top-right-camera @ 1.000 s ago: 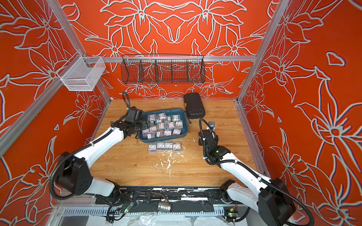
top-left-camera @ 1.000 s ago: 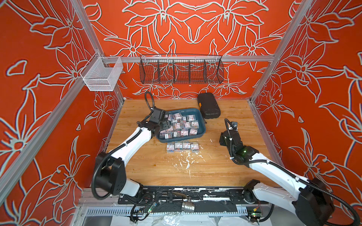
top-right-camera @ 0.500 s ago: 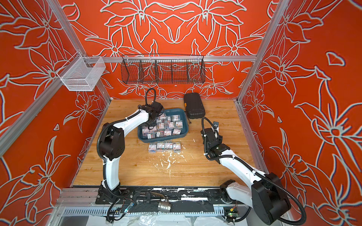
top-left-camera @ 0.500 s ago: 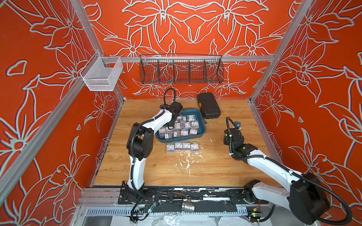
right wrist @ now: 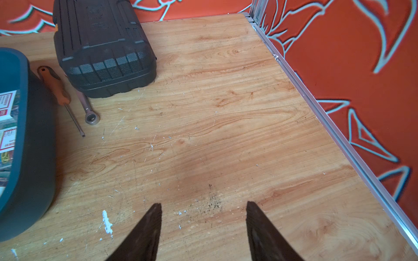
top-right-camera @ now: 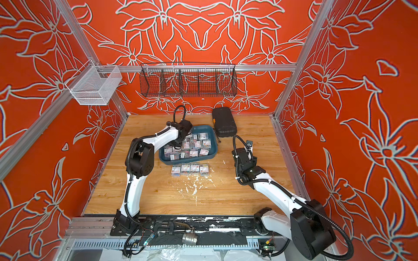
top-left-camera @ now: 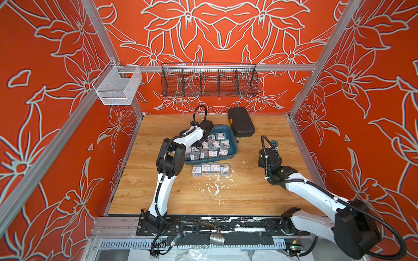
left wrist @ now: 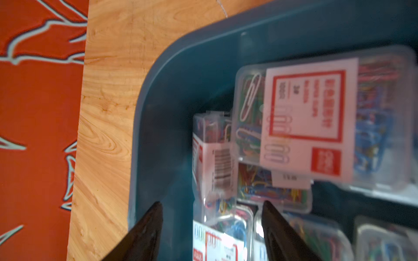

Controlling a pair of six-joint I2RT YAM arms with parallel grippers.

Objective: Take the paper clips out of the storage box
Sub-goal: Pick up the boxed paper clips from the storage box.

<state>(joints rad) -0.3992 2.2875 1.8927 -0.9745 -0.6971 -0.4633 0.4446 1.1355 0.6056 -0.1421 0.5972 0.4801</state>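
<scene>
The storage box (top-left-camera: 235,149) (top-right-camera: 214,144) is a dark teal tray at mid-table, holding several clear boxes of paper clips (top-left-camera: 216,144) (top-right-camera: 196,144). More paper clip boxes (top-left-camera: 210,169) (top-right-camera: 190,169) lie in a row on the wood just in front of it. My left gripper (left wrist: 211,203) (top-left-camera: 200,142) reaches down into the tray's far-left corner. It is open, its fingers astride a paper clip box (left wrist: 222,230), with a gap showing at one finger. My right gripper (right wrist: 203,203) (top-left-camera: 268,156) hangs open over bare wood to the tray's right.
A black hard case (top-left-camera: 241,123) (right wrist: 101,49) lies behind the tray's right end. An orange-handled screwdriver (right wrist: 55,85) and a ratchet wrench (right wrist: 89,111) lie between case and tray. A black wire basket (top-left-camera: 209,80) and a white mesh basket (top-left-camera: 117,87) hang on the rails.
My left arm has swung from the tray's left side up and over its far-left corner, and its jaws have narrowed somewhat. The right gripper has shifted slightly and stayed open.
</scene>
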